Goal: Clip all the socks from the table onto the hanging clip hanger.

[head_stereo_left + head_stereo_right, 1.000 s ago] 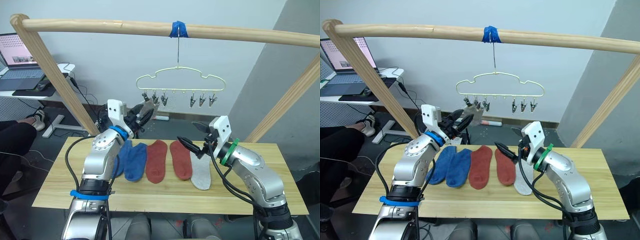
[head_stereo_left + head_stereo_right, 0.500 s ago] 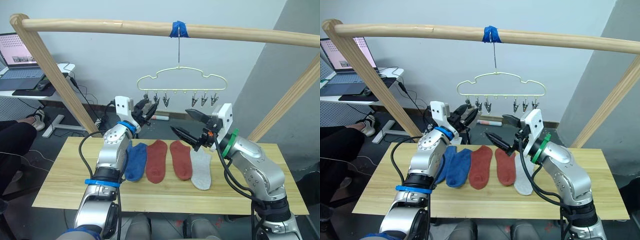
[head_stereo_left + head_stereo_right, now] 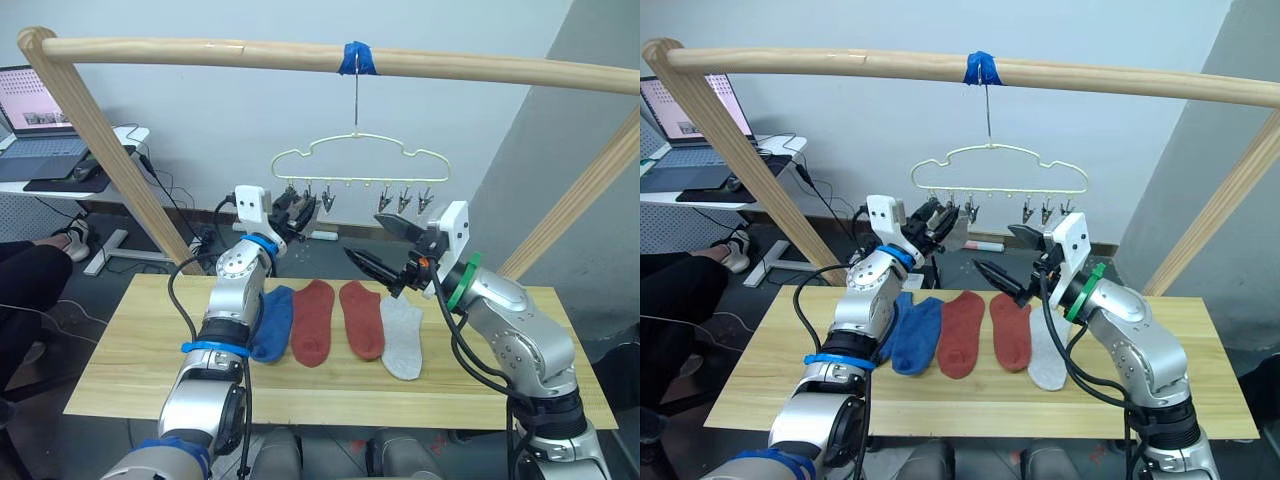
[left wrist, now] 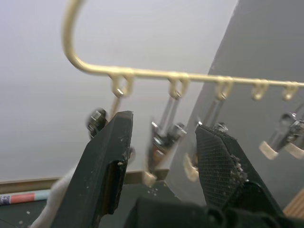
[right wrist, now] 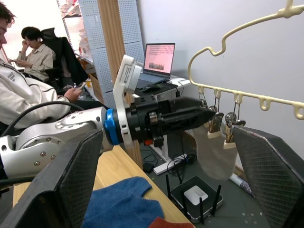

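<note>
Both head views look forward and down over the table [image 3: 110, 370], framing the clip hanger [image 3: 360, 155] under the pole. The left wrist view looks up at its clips from close by; the right wrist view faces it from farther back (both share the hanger).

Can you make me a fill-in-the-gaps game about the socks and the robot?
1. The hanger hangs from the wooden pole at a strip of ____ tape.
2. On the table, the two ____ socks lie side by side.
3. The sock hanging from a clip is ____.
4. The right gripper has its fingers ____.

Missing words: blue, red, grey, open.
</note>
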{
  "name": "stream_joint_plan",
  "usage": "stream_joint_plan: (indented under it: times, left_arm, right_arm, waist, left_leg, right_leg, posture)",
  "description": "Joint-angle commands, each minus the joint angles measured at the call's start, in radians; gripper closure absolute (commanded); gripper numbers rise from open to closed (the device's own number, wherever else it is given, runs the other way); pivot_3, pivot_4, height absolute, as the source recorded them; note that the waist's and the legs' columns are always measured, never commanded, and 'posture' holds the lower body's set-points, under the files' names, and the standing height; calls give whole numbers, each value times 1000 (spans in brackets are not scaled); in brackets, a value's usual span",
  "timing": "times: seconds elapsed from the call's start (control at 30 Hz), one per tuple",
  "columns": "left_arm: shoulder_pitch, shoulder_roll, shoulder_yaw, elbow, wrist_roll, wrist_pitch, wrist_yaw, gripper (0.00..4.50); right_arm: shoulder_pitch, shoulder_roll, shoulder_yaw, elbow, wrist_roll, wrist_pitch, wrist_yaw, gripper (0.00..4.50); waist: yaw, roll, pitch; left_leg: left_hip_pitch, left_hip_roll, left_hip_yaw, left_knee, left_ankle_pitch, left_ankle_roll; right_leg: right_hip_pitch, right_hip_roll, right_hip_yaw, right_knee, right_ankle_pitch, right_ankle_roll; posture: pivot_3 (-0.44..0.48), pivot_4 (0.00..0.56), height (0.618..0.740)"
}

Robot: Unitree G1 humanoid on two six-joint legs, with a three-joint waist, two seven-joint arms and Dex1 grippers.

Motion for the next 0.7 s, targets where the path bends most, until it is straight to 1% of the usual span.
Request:
stream_joint_plan:
  times: [0.03, 0.37, 0.7]
  left_arm:
    - [-41, -5, 11, 24, 10, -43, 3, 2143]
    - [-78, -15, 12, 104, 17, -88, -6, 2143]
    - [-66, -14, 12, 84, 26, -104, -6, 2143]
  right_arm:
    - [-16, -4, -18, -54, 24, -6, -6, 0]
    - [-18, -8, -22, -54, 28, -3, -20, 0]
    - [-15, -12, -19, -55, 28, -4, -27, 0]
  waist:
    - [-1, 0, 0]
    - [-15, 0, 1]
    - [-18, 0, 1]
  left_leg:
    - [0, 0, 0, 0, 0, 0]
    - [0, 0, 0, 0, 0, 0]
    - [0, 0, 0, 0, 0, 0]
  right_leg:
    - [0, 0, 0, 0, 0, 0]
    - [0, 0, 0, 0, 0, 0]
    - [0, 0, 0, 0, 0, 0]
  posture:
    - [-53, 125, 740]
    - [-59, 125, 740]
    - [-63, 127, 740]
